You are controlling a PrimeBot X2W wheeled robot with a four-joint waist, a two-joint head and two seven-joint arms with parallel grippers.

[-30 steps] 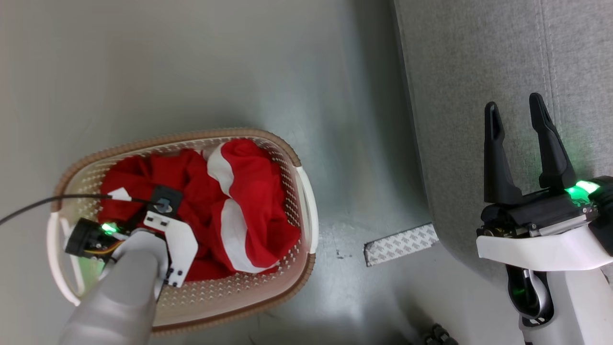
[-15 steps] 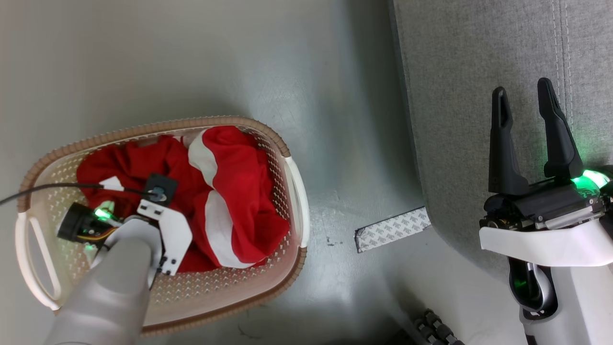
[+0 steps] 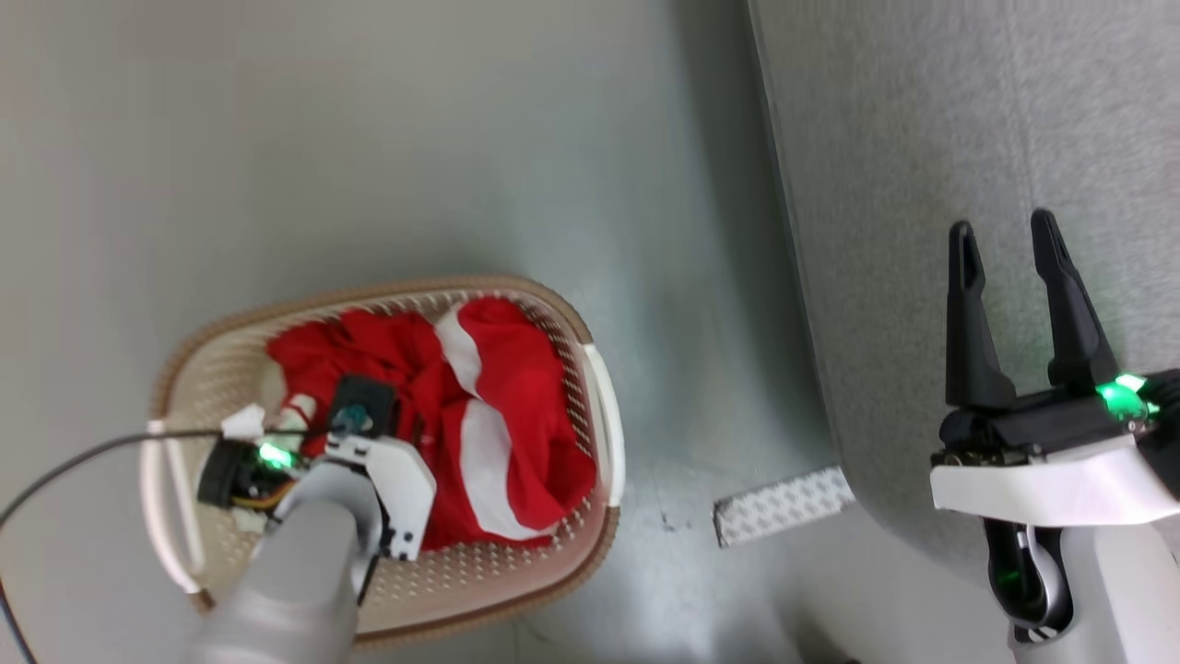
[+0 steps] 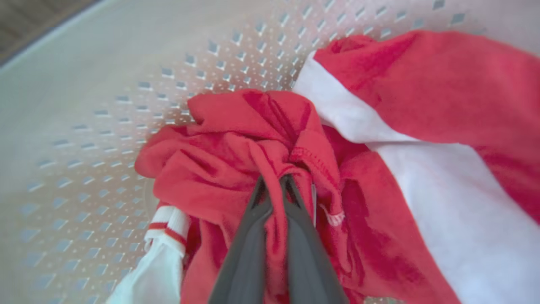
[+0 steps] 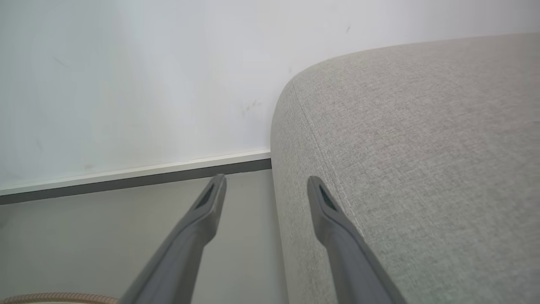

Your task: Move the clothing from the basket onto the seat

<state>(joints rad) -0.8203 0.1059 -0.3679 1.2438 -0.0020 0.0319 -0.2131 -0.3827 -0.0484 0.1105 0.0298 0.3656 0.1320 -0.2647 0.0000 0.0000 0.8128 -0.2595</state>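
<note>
Left gripper: two long dark fingers pressed together on a bunched fold of the soft bright red clothing with white panels. The fabric is pinched between them at bottom centre of the left wrist view.
Left arm: pale grey forearm reaches up from the lower left of the head view into the basket, with its wrist over the red heap.
Right gripper: fingers spread apart and holding nothing, at the right of the head view over the seat. In the right wrist view this gripper has one finger over the floor and the other over the cushion's edge.
Clothing: crumpled inside the basket, none of it on the seat.
Basket: oval cream-white perforated plastic basket with a brown woven-look rim, standing on the floor at lower left. Its perforated wall sits behind the fabric.
Seat: large grey fabric-upholstered cushion along the right side, apart from the basket with bare floor between. Its rounded corner takes up the right of the right wrist view.
Floor: smooth grey floor. A white patterned strip lies at the foot of the seat.
Cable: thin black cable runs from the left edge to the left wrist.
Wall: white wall above a pale skirting board.
</note>
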